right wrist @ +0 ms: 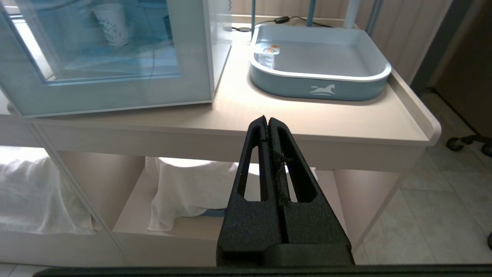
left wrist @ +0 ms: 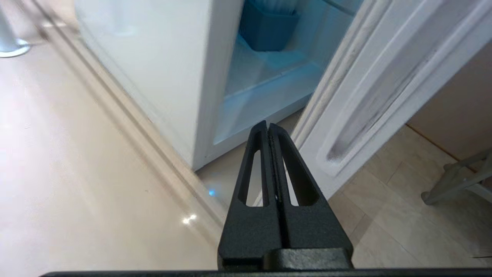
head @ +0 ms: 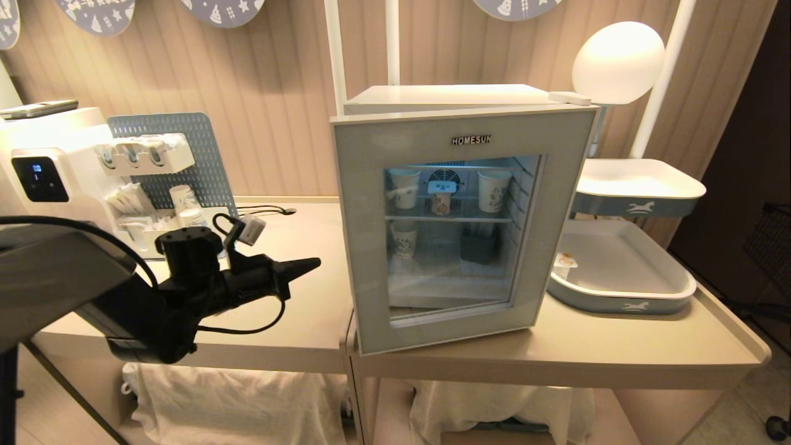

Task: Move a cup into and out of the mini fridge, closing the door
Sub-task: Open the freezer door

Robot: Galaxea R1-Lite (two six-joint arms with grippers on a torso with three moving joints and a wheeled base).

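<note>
The head camera looks down at the mini fridge (head: 463, 222); both wrist cameras see it from lower, nearer.

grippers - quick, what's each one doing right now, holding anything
Left gripper: shut, empty, by the gap of the door, which is ajar.
Right gripper: shut, empty, low before the counter.

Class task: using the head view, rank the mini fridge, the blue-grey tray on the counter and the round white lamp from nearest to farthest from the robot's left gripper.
Measured from the left gripper, shut, left of the fridge:
1. Mini fridge, just to its right, door ajar.
2. Blue-grey tray, on the counter beyond the fridge's right side.
3. Round white lamp, up at the back right.
</note>
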